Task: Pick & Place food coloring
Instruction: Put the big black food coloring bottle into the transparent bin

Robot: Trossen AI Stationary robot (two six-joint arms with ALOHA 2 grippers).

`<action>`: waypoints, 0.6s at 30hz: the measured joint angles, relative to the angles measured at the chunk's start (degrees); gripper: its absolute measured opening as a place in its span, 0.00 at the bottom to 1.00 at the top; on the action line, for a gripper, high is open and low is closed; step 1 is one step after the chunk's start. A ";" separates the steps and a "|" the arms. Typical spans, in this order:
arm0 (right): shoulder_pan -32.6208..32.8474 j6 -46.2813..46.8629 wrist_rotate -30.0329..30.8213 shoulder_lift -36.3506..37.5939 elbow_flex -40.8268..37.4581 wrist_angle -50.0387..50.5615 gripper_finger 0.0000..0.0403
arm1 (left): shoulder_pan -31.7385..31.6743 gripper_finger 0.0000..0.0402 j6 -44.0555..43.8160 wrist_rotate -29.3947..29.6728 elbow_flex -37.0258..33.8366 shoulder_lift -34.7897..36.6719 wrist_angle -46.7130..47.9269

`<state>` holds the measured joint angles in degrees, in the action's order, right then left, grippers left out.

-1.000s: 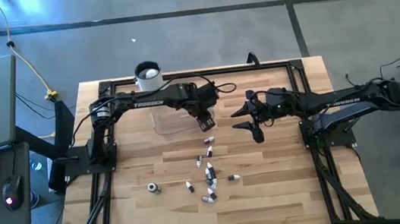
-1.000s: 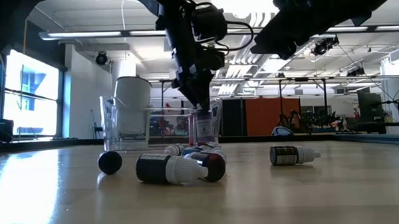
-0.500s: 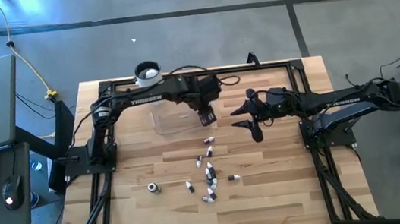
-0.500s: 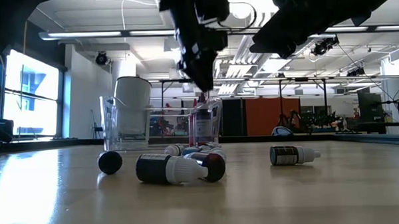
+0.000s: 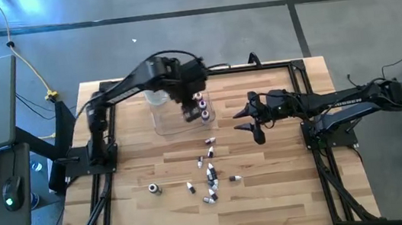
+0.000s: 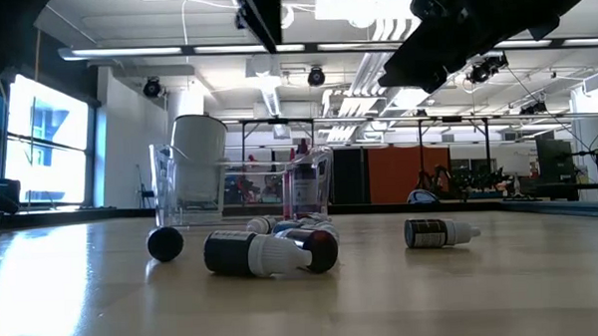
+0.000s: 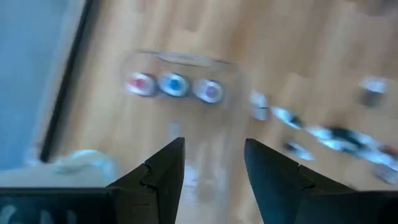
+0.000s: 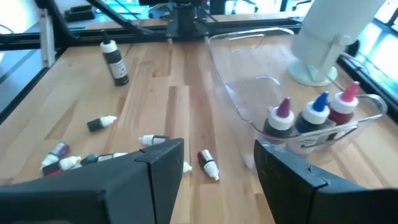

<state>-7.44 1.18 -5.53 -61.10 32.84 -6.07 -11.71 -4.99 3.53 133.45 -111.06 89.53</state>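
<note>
Food coloring bottles (image 8: 314, 121): three upright in the clear tray (image 8: 249, 93); others scattered on the worktop (image 5: 273, 196) at 6 o'clock. Left hand (image 7: 211, 165), open and empty, above the tray. Right hand (image 5: 246, 119), open, empty, at 3 o'clock.

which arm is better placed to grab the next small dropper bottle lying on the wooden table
Probably the right. The right gripper hangs open, empty, beside the scattered small dropper bottles. The left gripper, also open, is raised above the clear plastic tray holding three bottles, farther from them.
</note>
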 joint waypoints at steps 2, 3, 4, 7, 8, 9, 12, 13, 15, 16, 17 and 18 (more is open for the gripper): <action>0.00 0.07 2.21 0.00 0.00 0.09 0.47 | 1.33 0.41 0.07 -5.51 -1.08 2.86 0.81; -0.02 0.40 3.43 0.00 0.00 0.40 0.47 | 2.44 0.41 0.01 -7.61 -2.33 4.47 -0.03; -0.02 1.29 4.80 -0.02 0.00 0.94 0.47 | 3.25 0.41 -0.30 -9.17 -4.32 6.58 0.15; -0.02 3.51 8.52 -0.43 0.00 1.65 0.46 | 8.22 0.41 -3.04 -9.53 -10.45 11.23 0.27; -0.02 3.75 9.41 -0.51 0.00 2.33 0.46 | 10.04 0.41 -5.01 -8.83 -13.35 13.30 0.02; -0.02 3.77 9.75 -0.83 0.00 2.53 0.46 | 12.15 0.41 -7.33 -7.44 -16.59 15.35 0.44; -0.02 3.77 9.43 -1.40 0.00 2.88 0.46 | 19.54 0.41 -15.31 -5.78 -26.17 20.56 0.14; -0.02 3.77 9.16 -1.78 0.00 2.59 0.46 | 22.15 0.41 -18.49 -5.25 -29.52 21.70 0.33; -0.02 3.75 8.21 -2.01 0.02 2.17 0.46 | 27.71 0.41 -25.07 -4.47 -36.06 23.48 -2.53; 0.00 3.67 8.15 -2.05 0.00 2.36 0.46 | 30.27 0.41 -27.30 -4.45 -39.19 24.13 -4.62; 0.00 3.15 8.20 -2.27 0.00 2.08 0.46 | 32.93 0.41 -28.87 -4.26 -42.19 24.74 -6.96; -0.02 2.70 8.22 -2.32 0.01 1.71 0.46 | 35.55 0.41 -30.30 -3.91 -45.13 25.16 -9.48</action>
<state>-7.46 3.88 2.69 -63.42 32.85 -4.36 23.84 -35.29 -0.38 88.32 -85.91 80.05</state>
